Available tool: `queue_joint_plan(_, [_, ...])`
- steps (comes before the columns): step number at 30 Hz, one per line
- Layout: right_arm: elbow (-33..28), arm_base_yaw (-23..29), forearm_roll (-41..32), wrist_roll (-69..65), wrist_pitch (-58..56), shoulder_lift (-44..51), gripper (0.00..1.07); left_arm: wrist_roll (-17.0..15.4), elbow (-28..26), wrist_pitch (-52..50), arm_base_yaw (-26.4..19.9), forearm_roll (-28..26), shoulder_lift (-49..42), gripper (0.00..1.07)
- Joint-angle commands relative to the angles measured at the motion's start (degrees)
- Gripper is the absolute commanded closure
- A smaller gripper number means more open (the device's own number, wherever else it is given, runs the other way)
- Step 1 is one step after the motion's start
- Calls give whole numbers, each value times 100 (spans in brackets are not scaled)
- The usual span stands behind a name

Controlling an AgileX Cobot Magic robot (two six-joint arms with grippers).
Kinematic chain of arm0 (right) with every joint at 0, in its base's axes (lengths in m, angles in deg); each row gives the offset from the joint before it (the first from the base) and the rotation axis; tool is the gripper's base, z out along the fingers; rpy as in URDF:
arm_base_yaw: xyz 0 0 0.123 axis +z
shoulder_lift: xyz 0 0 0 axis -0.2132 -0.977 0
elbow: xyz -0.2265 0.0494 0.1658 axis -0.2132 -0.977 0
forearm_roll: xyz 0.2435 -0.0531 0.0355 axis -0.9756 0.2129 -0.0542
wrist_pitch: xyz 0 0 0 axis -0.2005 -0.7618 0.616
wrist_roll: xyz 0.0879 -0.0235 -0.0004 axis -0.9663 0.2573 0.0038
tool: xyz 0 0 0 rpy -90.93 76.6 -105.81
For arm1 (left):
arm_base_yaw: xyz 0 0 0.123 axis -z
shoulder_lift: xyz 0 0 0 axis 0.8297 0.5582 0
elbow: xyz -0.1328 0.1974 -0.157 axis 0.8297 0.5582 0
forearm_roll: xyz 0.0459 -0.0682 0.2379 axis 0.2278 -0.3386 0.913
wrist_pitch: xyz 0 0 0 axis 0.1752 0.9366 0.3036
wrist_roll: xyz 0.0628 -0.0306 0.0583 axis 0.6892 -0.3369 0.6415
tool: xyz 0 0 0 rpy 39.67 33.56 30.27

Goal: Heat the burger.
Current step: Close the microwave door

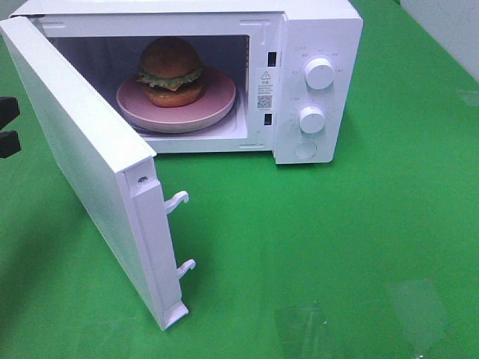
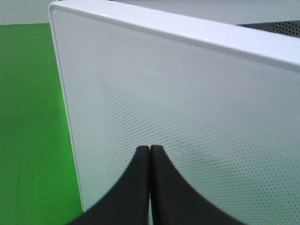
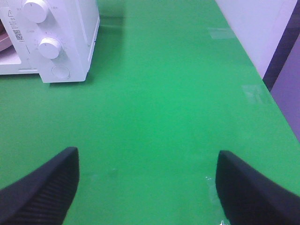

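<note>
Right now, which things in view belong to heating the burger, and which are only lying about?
Belong to the job: burger; pink plate under it; microwave; its open door; upper knob; lower knob; left tool, shut, by the door's outer face.

Just lying about: clear tape patches on the green table; right tool, open over the table, holding nothing.

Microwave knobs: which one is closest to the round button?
The lower knob, directly above the round button. The upper knob sits farther up, with the lower one between it and the button.
</note>
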Motion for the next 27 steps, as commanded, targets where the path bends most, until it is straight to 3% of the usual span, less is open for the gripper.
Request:
queue_joint_plan(1, [0,-23,-6,17,34,155,31,-23,-166,-195,298,11,195,107])
queue_joint_plan(27, [0,-23,-6,17,34,155,31,92,-1255,-155,1513,-636,1209,107])
